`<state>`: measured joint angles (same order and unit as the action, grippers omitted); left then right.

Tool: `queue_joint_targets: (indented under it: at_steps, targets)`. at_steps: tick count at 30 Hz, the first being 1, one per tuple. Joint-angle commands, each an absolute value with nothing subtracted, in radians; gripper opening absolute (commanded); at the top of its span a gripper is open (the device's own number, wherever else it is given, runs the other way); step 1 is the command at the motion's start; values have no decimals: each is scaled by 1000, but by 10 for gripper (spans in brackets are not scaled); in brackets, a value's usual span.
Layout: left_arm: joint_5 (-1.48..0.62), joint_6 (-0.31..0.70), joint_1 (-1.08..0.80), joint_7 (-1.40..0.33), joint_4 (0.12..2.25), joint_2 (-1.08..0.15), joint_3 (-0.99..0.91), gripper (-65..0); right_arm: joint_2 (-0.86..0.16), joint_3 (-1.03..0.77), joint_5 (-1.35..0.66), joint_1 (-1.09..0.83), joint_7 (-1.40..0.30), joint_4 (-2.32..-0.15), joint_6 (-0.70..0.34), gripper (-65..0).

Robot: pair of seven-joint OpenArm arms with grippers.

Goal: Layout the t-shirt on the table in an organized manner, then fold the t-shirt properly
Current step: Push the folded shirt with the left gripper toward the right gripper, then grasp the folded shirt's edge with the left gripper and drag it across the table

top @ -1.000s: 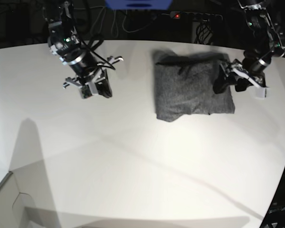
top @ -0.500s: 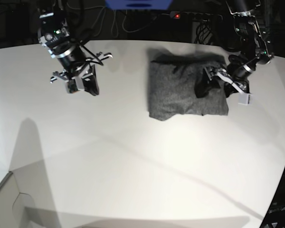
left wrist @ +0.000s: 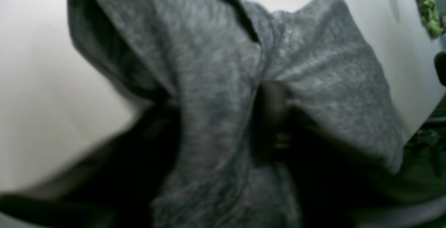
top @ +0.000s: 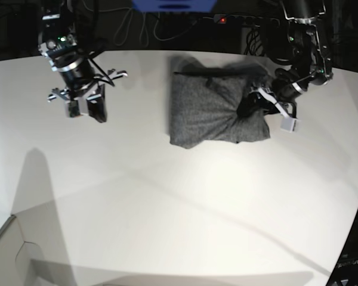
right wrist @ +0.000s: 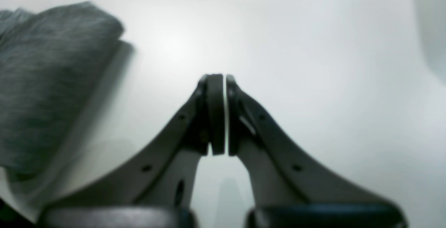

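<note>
The dark grey t-shirt point(top: 209, 110) lies folded in a compact bundle on the white table point(top: 167, 202), at the far right of centre. My left gripper point(top: 250, 107) is closing on the shirt's right edge, and the cloth bunches toward it. In the left wrist view the shirt point(left wrist: 216, 64) fills the frame and puckers into the gripper point(left wrist: 216, 127), whose dark fingers are blurred. My right gripper point(top: 86, 110) is shut and empty above the table's far left. In the right wrist view its pads point(right wrist: 216, 113) touch, with the shirt point(right wrist: 45, 75) to the left.
Cables, a power strip with a red light point(top: 222, 19) and a blue object point(top: 173, 5) sit behind the table's curved far edge. A pale box corner point(top: 6, 250) stands at the near left. A green thing point(left wrist: 427, 8) shows beyond the table's edge.
My left gripper has dragged the shirt to the left in the base view, bunching its right edge. My right arm has moved left and toward the far edge, still shut.
</note>
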<state>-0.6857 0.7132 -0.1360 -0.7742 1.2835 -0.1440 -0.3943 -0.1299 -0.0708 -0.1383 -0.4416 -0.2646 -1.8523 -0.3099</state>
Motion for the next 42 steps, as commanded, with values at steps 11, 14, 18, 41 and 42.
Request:
queue_joint_targets:
  at_steps: [11,14,18,41,42]
  targets:
    - [-627,698,4,-828,1144,-189,-182,-585,-133,-312,-147,-496,-243,-1942,-318,-650]
    - [-601,698,77,-826,1142,-211,-36,-634,-131,-387,-147,-503,-243,-1942,-318,-650]
    - [-444,698,197,-828,1142,-225,180,-644,-97,-512,-147,-515,-243,-1939,-318,-650]
    - [90,698,403,-461,1141,-74,587,-641,21,-865,-147,-475,-240,-1825,-318,-650]
    - [90,698,412,-460,1141,-68,591,-641,22,-866,-147,-475,-242,-1825,-318,-650]
